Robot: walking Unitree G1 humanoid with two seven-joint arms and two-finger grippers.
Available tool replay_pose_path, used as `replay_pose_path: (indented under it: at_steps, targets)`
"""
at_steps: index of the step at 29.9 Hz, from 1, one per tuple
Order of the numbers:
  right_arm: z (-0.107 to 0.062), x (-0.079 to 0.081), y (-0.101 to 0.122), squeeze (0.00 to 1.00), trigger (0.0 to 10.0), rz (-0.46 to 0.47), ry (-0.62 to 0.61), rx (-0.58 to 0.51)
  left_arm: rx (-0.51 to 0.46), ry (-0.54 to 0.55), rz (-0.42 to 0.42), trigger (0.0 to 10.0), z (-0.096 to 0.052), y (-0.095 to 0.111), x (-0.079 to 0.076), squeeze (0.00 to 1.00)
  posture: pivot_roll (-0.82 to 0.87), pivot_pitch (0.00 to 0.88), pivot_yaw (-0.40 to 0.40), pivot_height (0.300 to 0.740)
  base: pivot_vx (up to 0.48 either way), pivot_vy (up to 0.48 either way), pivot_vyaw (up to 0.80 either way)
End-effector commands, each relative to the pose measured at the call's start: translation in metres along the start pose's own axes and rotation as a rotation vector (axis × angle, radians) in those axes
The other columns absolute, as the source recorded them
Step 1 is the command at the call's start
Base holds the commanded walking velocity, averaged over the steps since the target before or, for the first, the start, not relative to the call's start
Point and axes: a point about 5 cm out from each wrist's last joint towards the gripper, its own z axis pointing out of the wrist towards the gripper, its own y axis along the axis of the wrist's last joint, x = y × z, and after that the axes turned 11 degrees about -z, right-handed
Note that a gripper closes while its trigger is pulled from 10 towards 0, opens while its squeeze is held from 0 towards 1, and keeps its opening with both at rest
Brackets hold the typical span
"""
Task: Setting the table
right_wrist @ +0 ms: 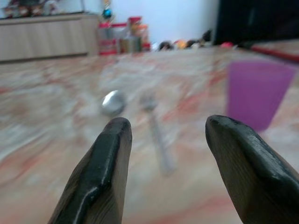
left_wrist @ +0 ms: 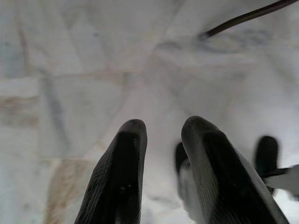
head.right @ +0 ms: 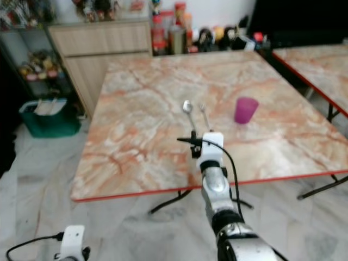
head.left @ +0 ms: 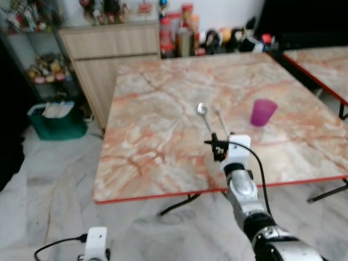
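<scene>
Your right gripper (right_wrist: 163, 140) sits low over the near part of the marble table (head.left: 157, 136), its two black fingers (right_wrist: 100, 172) spread well apart with nothing between them. Just beyond those fingertips lie the spoon (head.left: 203, 112) and the fork (head.left: 218, 115), side by side on the tabletop with their heads pointing away from you and their handles running back toward the gripper. In your right wrist view the fork (right_wrist: 156, 128) lines up with the gap between the fingers, and the spoon (right_wrist: 113, 102) lies off toward one finger. You can see the purple cup (head.left: 263, 112) standing upright to the right of the fork, near it but apart.

Your left gripper (left_wrist: 161, 154) hangs down by the floor (left_wrist: 93, 70), fingers a little apart and empty, with a black cable (left_wrist: 243, 17) trailing across the tiles.

Past the far edge of the table you have a wooden cabinet (head.left: 103, 54), a row of bottles and jars (head.left: 182, 32), and a green bin (head.left: 54, 120) on the floor to the left; a second table (head.left: 321, 65) stands to the right
</scene>
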Motion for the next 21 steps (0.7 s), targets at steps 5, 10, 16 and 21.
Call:
replay_pose_path:
  at_steps: [5, 10, 16, 21]
  targets:
    - [0.0055, 0.0102, 0.0119, 0.00, 10.0, 0.020, 0.022, -0.035, -0.001, 0.031, 0.006, 10.0, 0.0002, 0.0034, 0.0114, 0.00, 0.03, 0.000, 0.007, 0.740, 0.378, 0.000, 0.00]
    - [0.0048, 0.0106, 0.0106, 0.00, 10.0, 0.020, 0.026, -0.030, 0.003, 0.030, 0.007, 10.0, 0.0000, 0.0021, 0.0105, 0.00, 0.03, 0.000, 0.006, 0.740, 0.373, 0.000, 0.00]
    - [0.0045, 0.0114, 0.0100, 0.00, 10.0, 0.021, 0.031, -0.028, 0.006, 0.033, 0.007, 10.0, -0.0001, 0.0014, 0.0106, 0.00, 0.03, 0.000, 0.004, 0.740, 0.370, 0.000, 0.00]
    - [0.0056, 0.0118, 0.0118, 0.00, 10.0, 0.021, 0.035, -0.032, 0.005, 0.035, 0.008, 10.0, 0.0000, 0.0020, 0.0109, 0.00, 0.03, 0.000, 0.005, 0.740, 0.070, 0.000, 0.00]
